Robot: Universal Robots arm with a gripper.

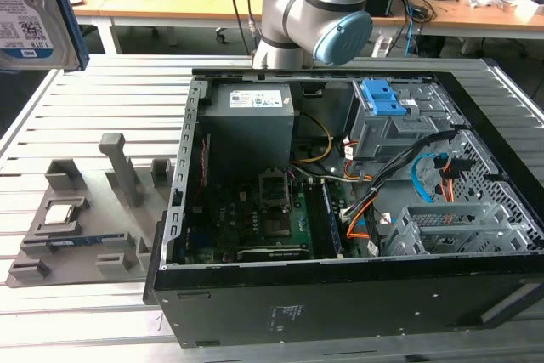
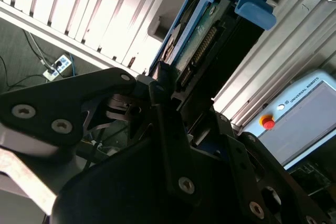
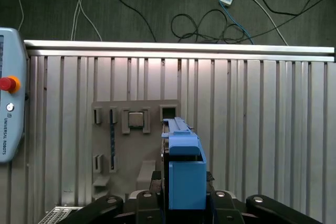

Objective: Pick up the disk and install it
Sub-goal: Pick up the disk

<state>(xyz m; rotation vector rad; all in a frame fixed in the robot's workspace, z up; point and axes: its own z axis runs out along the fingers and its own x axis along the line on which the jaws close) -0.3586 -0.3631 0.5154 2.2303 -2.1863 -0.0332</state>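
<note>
The disk hangs high at the exterior view's left, close to the camera, white-and-blue label facing out and a blue rail down its edge. In the second wrist view the disk sticks out from my gripper, circuit side showing between blue rails. My gripper is shut on the disk, seen edge-on in the first wrist view, above the slatted table.
The open computer case lies on the table, its grey drive cage with a blue latch at the back. A grey parts holder with a small square chip lies beside the case. A teach pendant rests at the table's edge.
</note>
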